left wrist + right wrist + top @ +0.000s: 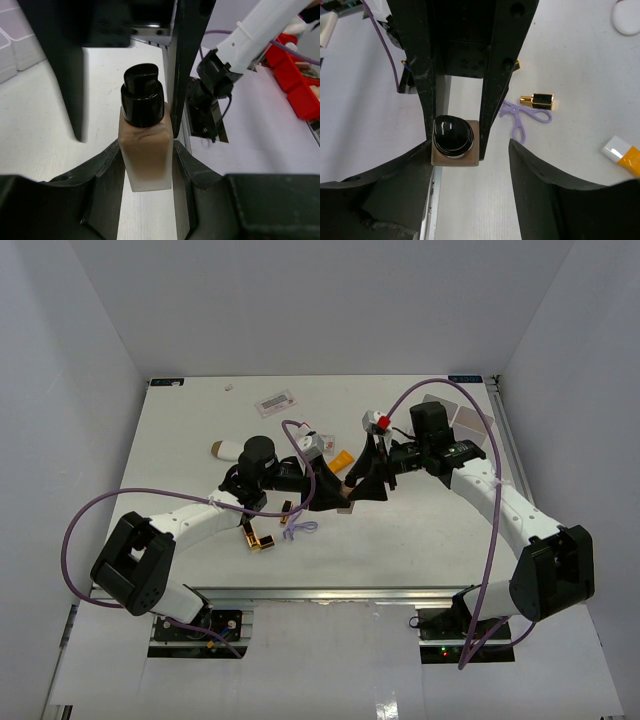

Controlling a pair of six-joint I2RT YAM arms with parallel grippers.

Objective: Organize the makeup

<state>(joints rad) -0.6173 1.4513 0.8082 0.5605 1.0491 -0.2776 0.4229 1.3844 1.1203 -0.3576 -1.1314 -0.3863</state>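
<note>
Foundation bottle (pixel 147 150) upright, cap up

One tan foundation bottle (pixel 146 150), one purple scissor-handled tool (pixel 525 120), one white-capped orange tube (pixel 622 152), one labelled packet (pixel 275 400), and two or three gold lipstick tubes (pixel 538 100); their exact count is unclear.

Bright, even light falls from above. The white table (pixel 190 430) shows only soft, faint shadows under the arms (pixel 190 520). A small glare spot sits on the black cap of the foundation bottle (pixel 452 137). The near foreground of both wrist views is dark and slightly soft.
</note>
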